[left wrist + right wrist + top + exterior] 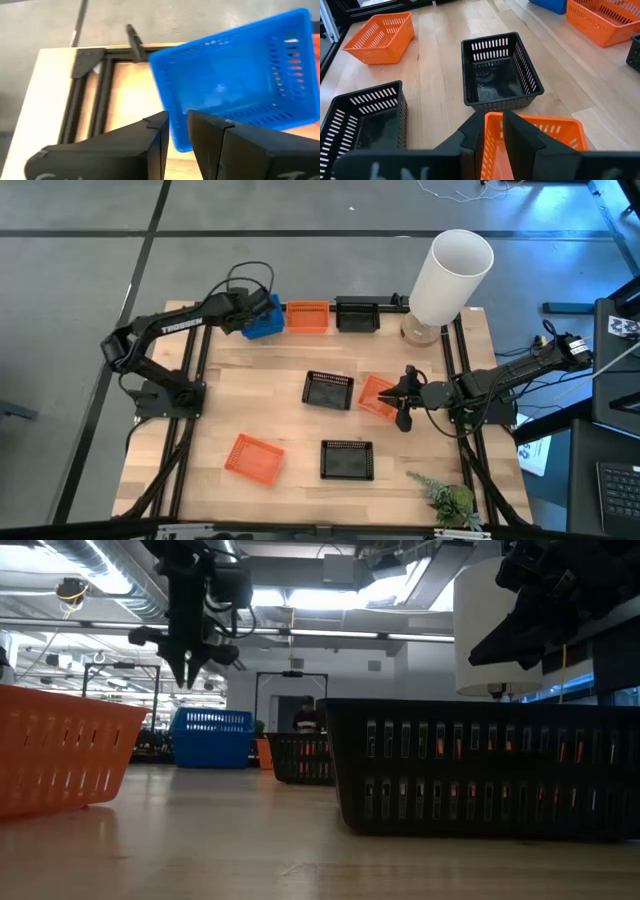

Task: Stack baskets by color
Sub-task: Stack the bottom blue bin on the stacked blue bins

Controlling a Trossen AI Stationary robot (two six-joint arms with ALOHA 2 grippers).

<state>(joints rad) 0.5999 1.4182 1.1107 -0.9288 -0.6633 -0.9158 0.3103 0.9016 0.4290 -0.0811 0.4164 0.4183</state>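
A blue basket (264, 323) (212, 737) rests on its bottom at the table's far left edge, apparently more than one nested. My left gripper (177, 118) (187, 675) hangs above its corner (181, 142), its fingers a narrow gap apart with nothing between them. Right of centre, my right gripper (399, 396) (494, 116) hangs above an orange basket (377, 395). Other baskets lie apart: orange (307, 316) and black (357, 314) at the far edge, black (328, 390) at the centre, orange (253, 457) and black (347, 460) nearer the front. My right gripper holds nothing between its two fingers, which are slightly apart. The fingers slant down from the table's right. The basket sits flat on the table.
A tall white cylinder (447, 275) stands at the far right corner. A small green plant (447, 500) lies at the near right corner. Bare wood (250, 395) lies between the centre and the left frame rail.
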